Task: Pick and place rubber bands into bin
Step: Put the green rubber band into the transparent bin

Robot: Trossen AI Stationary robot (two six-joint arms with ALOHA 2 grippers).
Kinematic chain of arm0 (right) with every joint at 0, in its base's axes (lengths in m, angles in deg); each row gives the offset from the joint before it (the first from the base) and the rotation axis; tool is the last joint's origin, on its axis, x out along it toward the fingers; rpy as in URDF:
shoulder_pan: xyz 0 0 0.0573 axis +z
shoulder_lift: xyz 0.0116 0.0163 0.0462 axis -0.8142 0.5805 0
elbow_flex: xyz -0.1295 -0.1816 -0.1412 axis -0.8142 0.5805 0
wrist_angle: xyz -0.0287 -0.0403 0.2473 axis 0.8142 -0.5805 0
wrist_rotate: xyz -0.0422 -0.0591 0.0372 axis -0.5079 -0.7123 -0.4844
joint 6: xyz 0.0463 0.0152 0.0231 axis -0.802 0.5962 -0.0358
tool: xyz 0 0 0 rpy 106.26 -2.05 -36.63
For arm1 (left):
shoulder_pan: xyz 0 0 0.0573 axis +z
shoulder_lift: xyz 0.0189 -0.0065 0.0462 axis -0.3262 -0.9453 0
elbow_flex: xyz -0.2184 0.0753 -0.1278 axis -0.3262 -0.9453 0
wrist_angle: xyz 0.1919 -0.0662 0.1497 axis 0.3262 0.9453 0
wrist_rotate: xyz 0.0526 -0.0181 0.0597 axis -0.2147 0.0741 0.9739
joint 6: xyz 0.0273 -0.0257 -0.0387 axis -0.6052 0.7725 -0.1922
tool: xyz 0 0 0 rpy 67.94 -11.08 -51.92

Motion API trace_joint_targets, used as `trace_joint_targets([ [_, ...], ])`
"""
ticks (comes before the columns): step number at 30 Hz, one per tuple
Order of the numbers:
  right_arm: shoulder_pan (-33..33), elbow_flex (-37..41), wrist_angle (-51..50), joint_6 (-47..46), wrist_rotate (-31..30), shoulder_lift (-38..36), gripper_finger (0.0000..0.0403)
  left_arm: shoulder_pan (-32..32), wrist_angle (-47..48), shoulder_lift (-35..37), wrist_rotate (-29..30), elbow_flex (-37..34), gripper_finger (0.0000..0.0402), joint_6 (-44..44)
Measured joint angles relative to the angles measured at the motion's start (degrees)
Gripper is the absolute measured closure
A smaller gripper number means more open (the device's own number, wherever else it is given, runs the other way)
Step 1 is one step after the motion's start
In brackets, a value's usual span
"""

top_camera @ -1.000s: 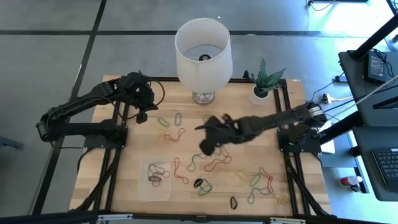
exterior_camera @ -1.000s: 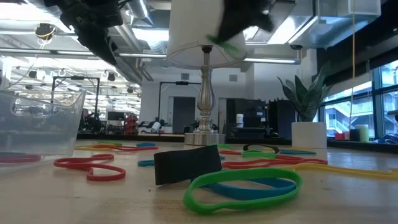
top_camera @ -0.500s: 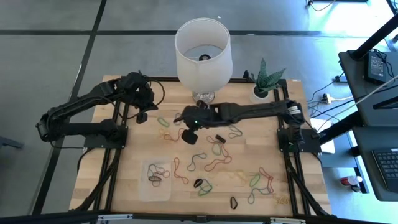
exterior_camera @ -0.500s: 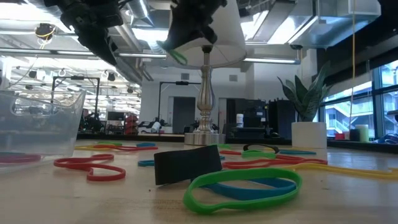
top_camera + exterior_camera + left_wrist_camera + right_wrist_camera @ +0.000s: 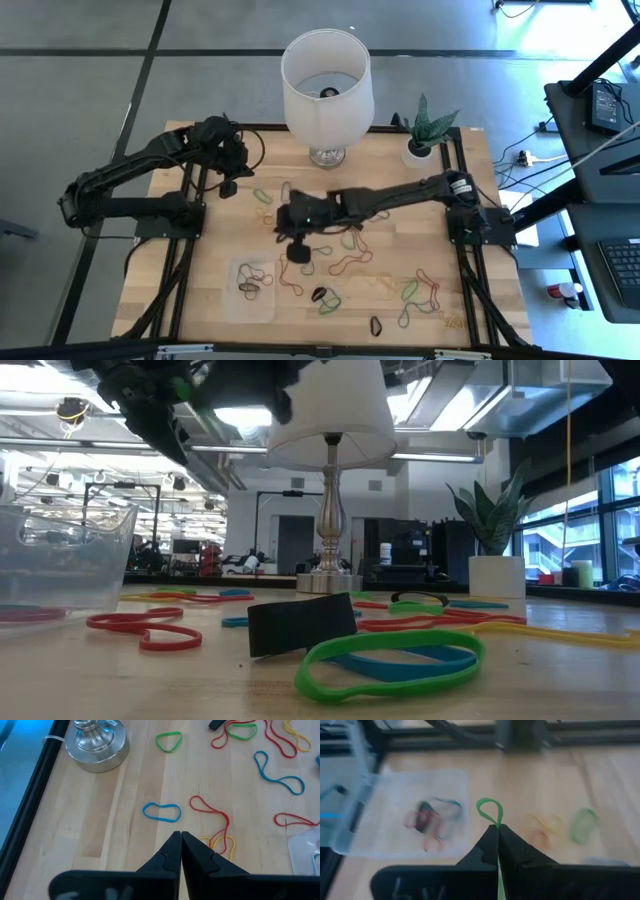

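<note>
Many coloured rubber bands [image 5: 345,262] lie flat and scattered on the wooden table. A few more lie inside the clear bin [image 5: 250,290], which stands near the table's near-left part. My right gripper [image 5: 297,250] hangs over the table's middle, just right of and beyond the bin, shut on a green rubber band [image 5: 490,812]. In its wrist view the bin [image 5: 405,815] shows ahead with bands in it. My left gripper [image 5: 228,185] waits shut near the far-left corner, above a blue band [image 5: 161,811], touching nothing. My right gripper pinches the green rubber band between its two shut fingertips [image 5: 490,840]. A small loop [image 5: 489,805] sticks out past the tips, and a strand runs back between the fingers. The band is lifted clear of the table.
A white lamp [image 5: 325,70] and a potted plant [image 5: 422,140] stand along the far edge. Wide black rubber bands lie among the others near the front; one [image 5: 300,625] shows close in the low view. Black frame rails run along both sides.
My right gripper has carried the green band from right of the table's middle toward the left, then toward the near edge and the bin, staying shut. The left arm has kept still.
</note>
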Motion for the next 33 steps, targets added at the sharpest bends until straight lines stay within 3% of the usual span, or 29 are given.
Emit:
trace_joint_targets([
  [10,3.43,-0.02,13.73,-2.05,6.32,7.47,0.0403,0.0,-0.02,-0.02,0.02,0.0,0.0395,0.02],
  [20,5.64,-0.19,32.31,-12.01,6.32,14.78,0.0403,0.0,-0.02,-0.02,0.0,0.0,0.0398,0.01],
  [33,5.58,-19.98,16.78,-12.24,5.75,25.5,0.0403,0.0,-0.02,-0.02,0.0,0.0,0.0397,0.02],
])
